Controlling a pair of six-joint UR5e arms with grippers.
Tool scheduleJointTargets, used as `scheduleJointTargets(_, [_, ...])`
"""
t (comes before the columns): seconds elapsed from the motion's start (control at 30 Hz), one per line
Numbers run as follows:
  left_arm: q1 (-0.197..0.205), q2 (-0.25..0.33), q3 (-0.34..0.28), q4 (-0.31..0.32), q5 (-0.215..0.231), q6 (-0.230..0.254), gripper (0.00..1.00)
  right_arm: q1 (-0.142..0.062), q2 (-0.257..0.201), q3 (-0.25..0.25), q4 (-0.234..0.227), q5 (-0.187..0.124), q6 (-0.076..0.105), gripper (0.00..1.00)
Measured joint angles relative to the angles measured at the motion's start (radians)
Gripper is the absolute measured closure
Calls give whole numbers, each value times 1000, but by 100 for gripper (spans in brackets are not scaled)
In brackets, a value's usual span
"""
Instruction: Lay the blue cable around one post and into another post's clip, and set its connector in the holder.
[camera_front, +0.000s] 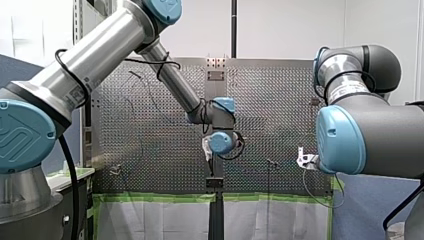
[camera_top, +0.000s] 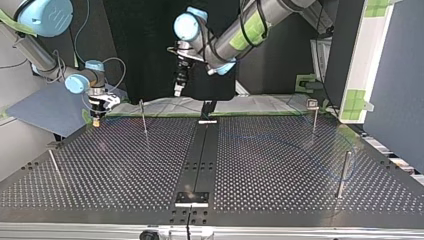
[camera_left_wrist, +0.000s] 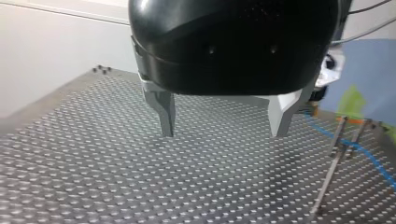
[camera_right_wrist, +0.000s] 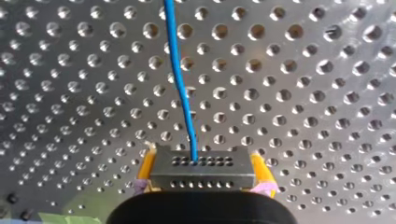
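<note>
Inspector: Connector (camera_right_wrist: 201, 170) first, closest to the right wrist lens. It is a grey block with two rows of small holes, pinched at its two ends by the yellow pads (camera_right_wrist: 259, 170) of my right end effector (camera_right_wrist: 201, 169).

Auditor: Orientation?

Inspector: Long axis runs crosswise, pad to pad. The holed face points ahead, away from the end effector, over the perforated surface (camera_right_wrist: 303, 93).

Auditor: And the blue cable (camera_right_wrist: 180, 79)?

Inspector: It leaves the middle of that face and runs almost straight ahead across the surface, with a slight bend, to the edge of the view.

Auditor: Location on the surface?

Inspector: Top view puts the right end effector low over the far corner at that view's left. Contact between connector and surface cannot be determined.

Auditor: Left arm?

Inspector: My left end effector (camera_left_wrist: 223, 126) hangs above the surface near the middle of the far edge. Its metal fingers (camera_left_wrist: 163, 109) are spread wide, with nothing between them. In its wrist view the cable crosses the surface off to one side and passes right by a thin post with a two-pronged clip on top. Whether it touches that post cannot be determined.

Auditor: Routing elsewhere?

Inspector: Top view shows a faint blue curve on its right half, near two posts there. Whether it goes around either cannot be read.
</note>
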Motion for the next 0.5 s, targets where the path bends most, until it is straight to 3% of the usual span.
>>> scheduleJointTargets(0.5, [23, 131, -131, 105, 2, 2, 0, 6, 1, 0, 0, -6, 32, 100])
